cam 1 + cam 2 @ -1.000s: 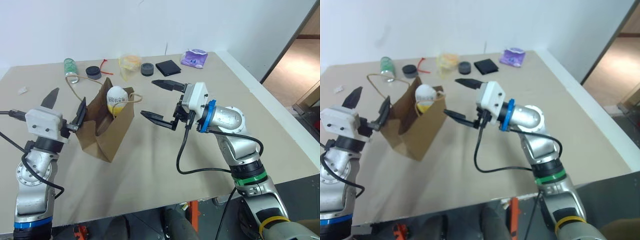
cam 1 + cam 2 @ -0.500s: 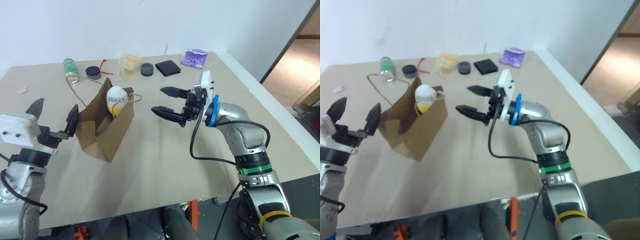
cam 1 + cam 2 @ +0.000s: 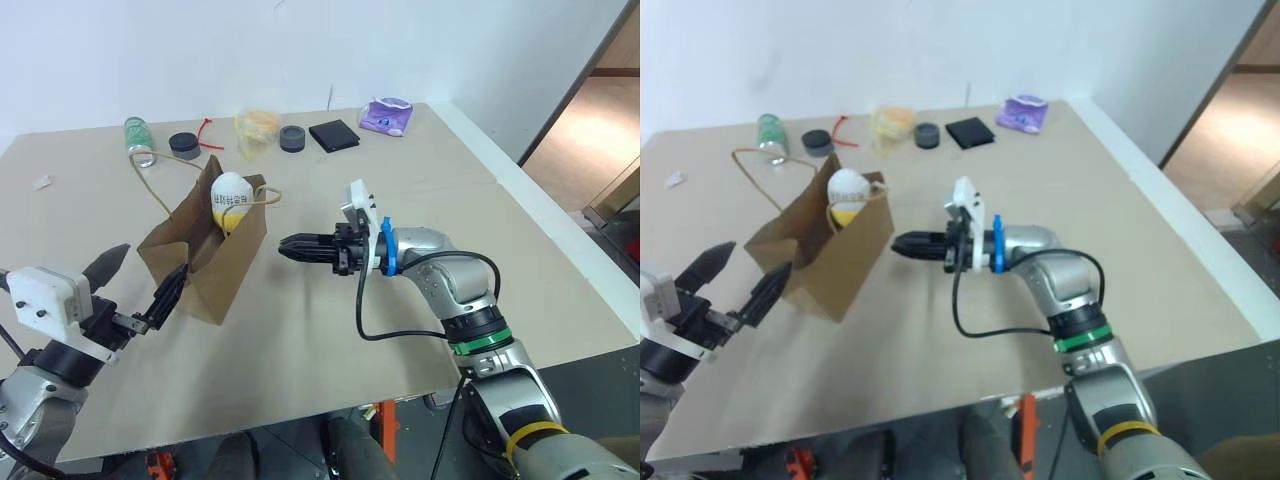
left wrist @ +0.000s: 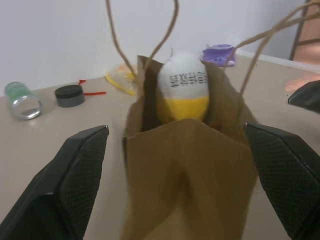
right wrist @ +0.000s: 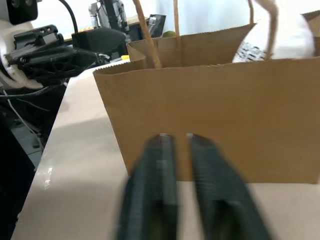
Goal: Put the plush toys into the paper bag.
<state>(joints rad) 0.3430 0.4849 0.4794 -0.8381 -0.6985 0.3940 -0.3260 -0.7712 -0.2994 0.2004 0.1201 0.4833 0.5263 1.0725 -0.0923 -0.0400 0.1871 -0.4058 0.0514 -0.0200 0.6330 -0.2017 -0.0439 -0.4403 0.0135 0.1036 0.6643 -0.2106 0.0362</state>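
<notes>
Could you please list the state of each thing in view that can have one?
Brown kraft paper bag: upright, mouth open.
White egg-shaped plush toy with yellow end: sticking out of the bag's top.
Left gripper: open, empty, beside the bag.
Right gripper: shut, empty, pointing at the bag.
Green can: lying on its side.

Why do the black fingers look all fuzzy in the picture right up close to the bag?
Right wrist view: the right hand sits very near the lens, so its fingers smear out of focus, while the paper bag beyond looks sharper. Left wrist view: the left hand's fingers look fairly sharp.
</notes>
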